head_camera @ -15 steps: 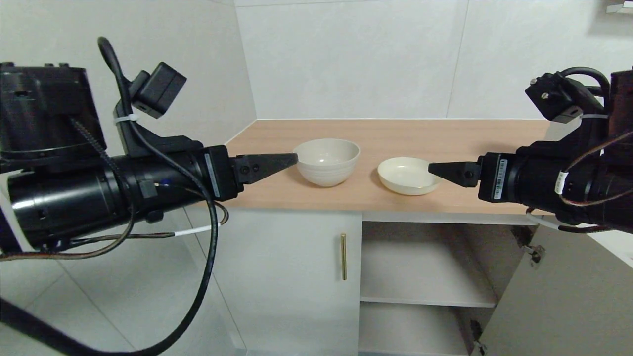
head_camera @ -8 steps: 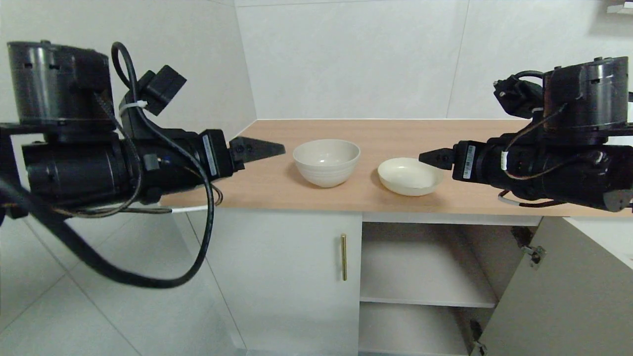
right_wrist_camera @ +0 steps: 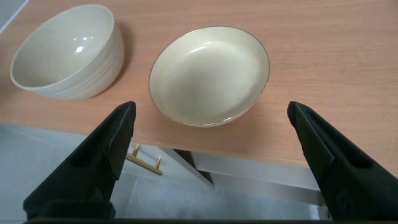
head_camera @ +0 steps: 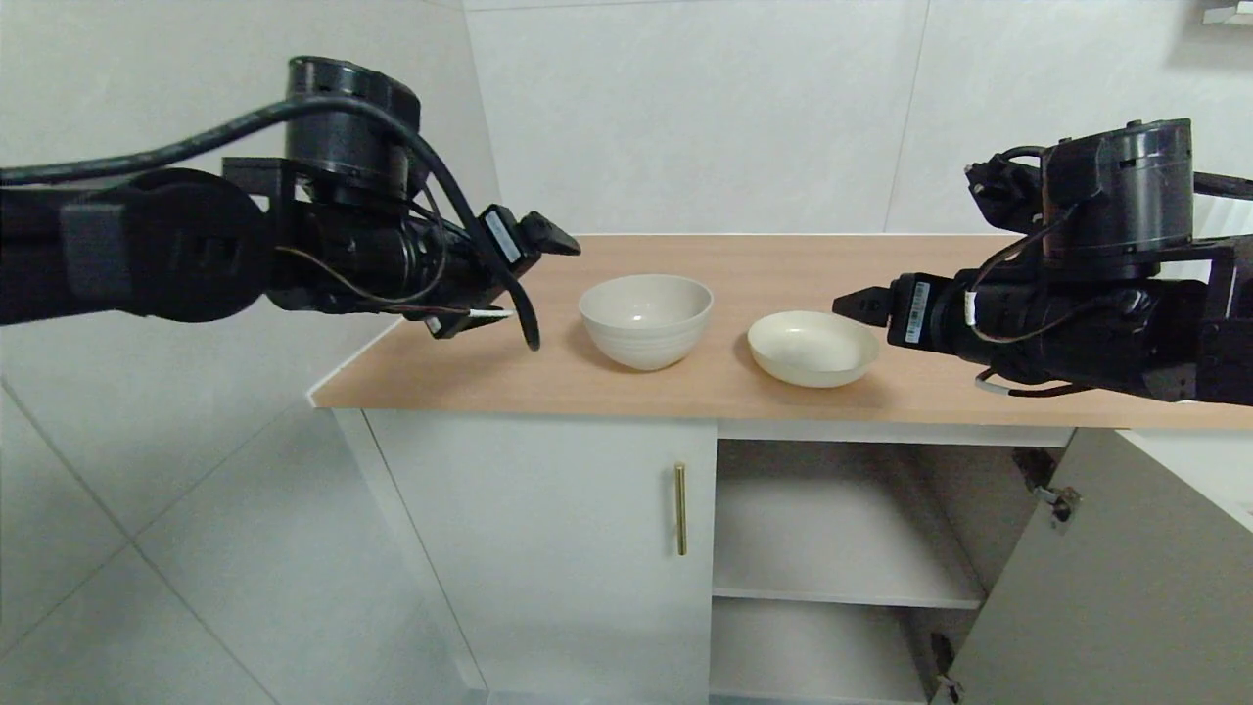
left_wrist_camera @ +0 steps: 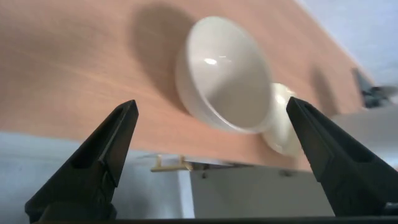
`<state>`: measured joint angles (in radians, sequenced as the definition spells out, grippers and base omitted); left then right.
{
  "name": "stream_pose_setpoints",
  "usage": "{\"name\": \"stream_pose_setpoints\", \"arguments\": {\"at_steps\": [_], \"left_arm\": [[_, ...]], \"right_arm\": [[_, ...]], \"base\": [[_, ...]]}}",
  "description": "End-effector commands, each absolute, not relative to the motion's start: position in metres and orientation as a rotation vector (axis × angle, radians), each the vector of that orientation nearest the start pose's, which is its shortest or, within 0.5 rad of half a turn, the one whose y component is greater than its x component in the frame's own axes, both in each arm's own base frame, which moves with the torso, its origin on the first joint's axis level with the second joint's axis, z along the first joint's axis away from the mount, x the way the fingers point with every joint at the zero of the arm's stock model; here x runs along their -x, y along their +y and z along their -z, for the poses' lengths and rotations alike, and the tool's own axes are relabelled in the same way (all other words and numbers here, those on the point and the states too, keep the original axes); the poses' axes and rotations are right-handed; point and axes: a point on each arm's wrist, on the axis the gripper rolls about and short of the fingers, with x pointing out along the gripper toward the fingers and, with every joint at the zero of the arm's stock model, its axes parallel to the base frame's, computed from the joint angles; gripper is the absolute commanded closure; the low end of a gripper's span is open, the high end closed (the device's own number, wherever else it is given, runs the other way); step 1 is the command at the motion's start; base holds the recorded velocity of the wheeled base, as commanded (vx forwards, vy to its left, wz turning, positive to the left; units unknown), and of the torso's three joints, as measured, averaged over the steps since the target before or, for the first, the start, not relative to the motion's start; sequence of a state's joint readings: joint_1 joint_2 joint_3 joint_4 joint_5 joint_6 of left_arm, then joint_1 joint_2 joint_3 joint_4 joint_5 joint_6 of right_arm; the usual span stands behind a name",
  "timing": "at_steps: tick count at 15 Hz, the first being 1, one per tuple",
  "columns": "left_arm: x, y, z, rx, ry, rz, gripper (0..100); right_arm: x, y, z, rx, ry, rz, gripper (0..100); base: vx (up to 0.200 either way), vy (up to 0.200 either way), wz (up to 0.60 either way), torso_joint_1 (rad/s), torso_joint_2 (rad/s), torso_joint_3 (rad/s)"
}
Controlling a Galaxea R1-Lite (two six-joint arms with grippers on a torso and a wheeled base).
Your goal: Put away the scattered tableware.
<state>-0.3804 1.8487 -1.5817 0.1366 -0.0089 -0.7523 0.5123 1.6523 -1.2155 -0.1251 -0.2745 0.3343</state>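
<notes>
A deep off-white ceramic bowl [head_camera: 646,318] and a shallow cream round dish [head_camera: 812,348] sit side by side, just apart, near the middle of the wood-topped desk [head_camera: 744,259] — bowl left, dish right. The left claw [head_camera: 560,240] hovers left of the bowl, spread wide and holding nothing. The right claw [head_camera: 850,305] hangs just right of the dish — likewise wide open, nothing in it. Below the desk, the white cupboard's right door [head_camera: 1057,587] stands open on white shelves [head_camera: 842,587].

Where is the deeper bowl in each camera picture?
Head view: deeper bowl on the counter, at the robot's left of the shallow dish.
Left wrist view: bowl near the middle, dish peeking out behind.
Right wrist view: bowl beside the dish, off-centre.
Shared landmark: the shallow dish.
</notes>
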Motion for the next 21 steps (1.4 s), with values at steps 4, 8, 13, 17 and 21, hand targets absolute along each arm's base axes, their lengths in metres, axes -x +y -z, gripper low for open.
{"name": "stream_pose_setpoints", "arguments": {"at_steps": [4,8,13,17,21], "left_arm": [[-0.383,-0.156,-0.224,0.635,0.615,0.178,0],[-0.392,-0.160,-0.216,0.641,0.597,0.190,0],[-0.392,-0.163,-0.215,0.638,0.598,0.200,100],[-0.391,-0.164,-0.216,0.639,0.596,0.202,100],[-0.382,-0.160,-0.226,0.642,0.582,0.208,100]], "right_arm": [[-0.271,0.145,-0.266,-0.216,0.313,-0.187,0],[-0.270,0.145,-0.266,-0.217,0.313,-0.187,0],[-0.269,0.144,-0.268,-0.220,0.307,-0.188,0],[-0.268,0.144,-0.269,-0.220,0.303,-0.189,0],[-0.269,0.144,-0.268,-0.217,0.307,-0.188,0]], "base": [[0.000,0.000,0.00,0.000,0.00,0.000],[0.000,0.000,0.00,0.000,0.00,0.000],[0.000,0.000,0.00,0.000,0.00,0.000],[0.000,0.000,0.00,0.000,0.00,0.000],[0.000,0.000,0.00,0.000,0.00,0.000]]}}
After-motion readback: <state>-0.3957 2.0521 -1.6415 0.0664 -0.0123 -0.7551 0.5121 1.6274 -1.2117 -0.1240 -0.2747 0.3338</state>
